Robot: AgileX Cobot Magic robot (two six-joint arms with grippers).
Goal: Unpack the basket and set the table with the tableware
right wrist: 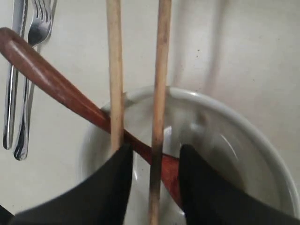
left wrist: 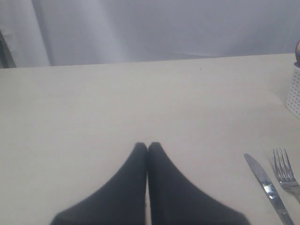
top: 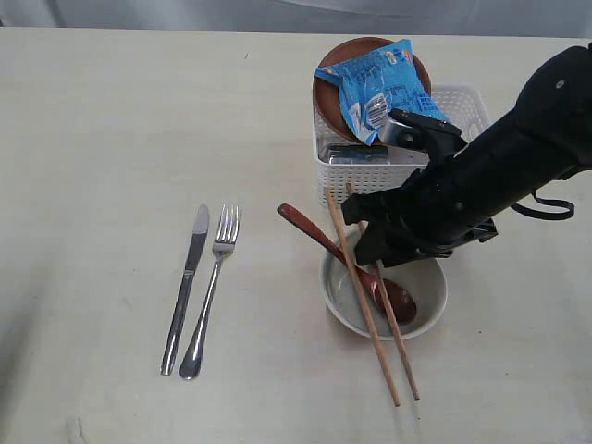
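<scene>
Two wooden chopsticks [top: 364,301] lie slanted across the grey-green bowl [top: 427,314], propped on its rim and crossing the red-brown spoon [top: 310,231] that leans inside. The right claw [right wrist: 156,149] hovers over them with jaws apart, one stick running loose between them, so nothing is gripped. Knife [top: 188,287] and fork [top: 211,296] lie parallel on the surface [top: 111,139], well left of the bowl, as a place setting would have them. Behind, the white basket [top: 462,102] holds the brown plate [top: 356,44] and a blue snack packet [top: 384,83]. The left claw [left wrist: 148,146] is pressed together, apparently idle.

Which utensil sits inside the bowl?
The red-brown spoon, head in the pale grey-green bowl. Wooden chopsticks only cross its rim; steel knife and fork lie apart.
</scene>
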